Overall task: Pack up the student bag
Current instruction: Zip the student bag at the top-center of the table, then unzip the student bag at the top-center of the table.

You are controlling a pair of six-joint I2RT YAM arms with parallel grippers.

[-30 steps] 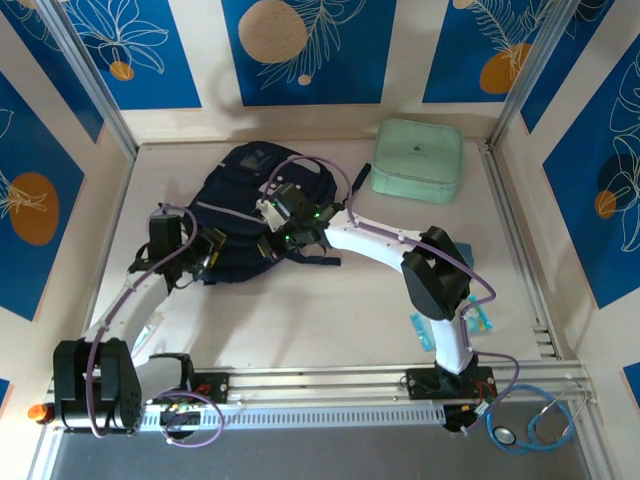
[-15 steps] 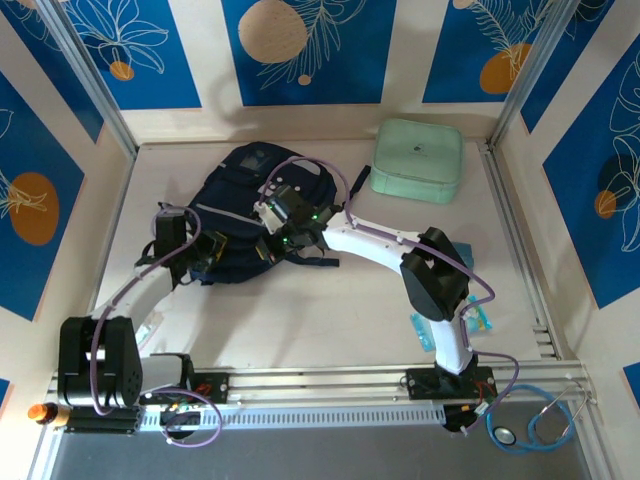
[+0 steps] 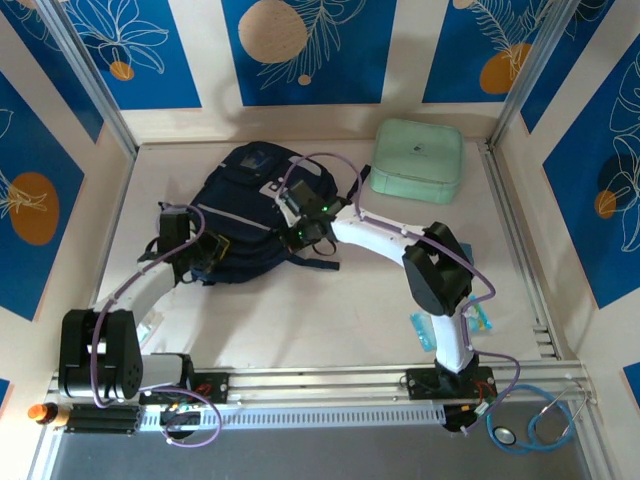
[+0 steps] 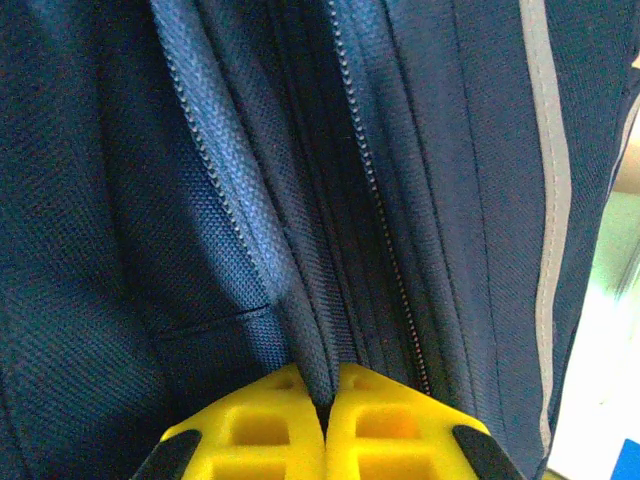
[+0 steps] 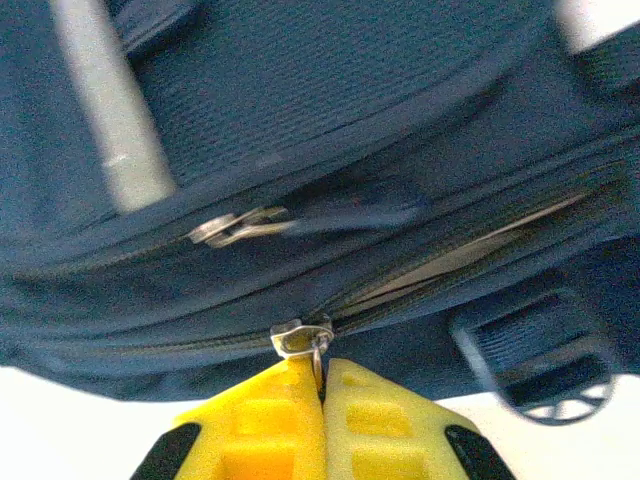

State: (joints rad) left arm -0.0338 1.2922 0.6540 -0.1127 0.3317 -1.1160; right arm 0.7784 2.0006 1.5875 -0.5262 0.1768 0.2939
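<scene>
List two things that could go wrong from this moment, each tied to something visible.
1. The left gripper pinches only a thin fabric fold of the student bag; it may slip free once the zip is tugged.
2. The right gripper clamps just the small zip pull at its fingertips; the pull might pop out.

student bag (image 3: 240, 185) on table (image 3: 330, 310), back left | case (image 3: 417, 160) right of it, apart

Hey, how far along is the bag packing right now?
Done: both grips are set. In hand: the left claw pinches a seam fold of the student bag, the right claw holds a zipper pull, its zipper partly open. Remaining: the mint-green case lies outside the bag.
</scene>
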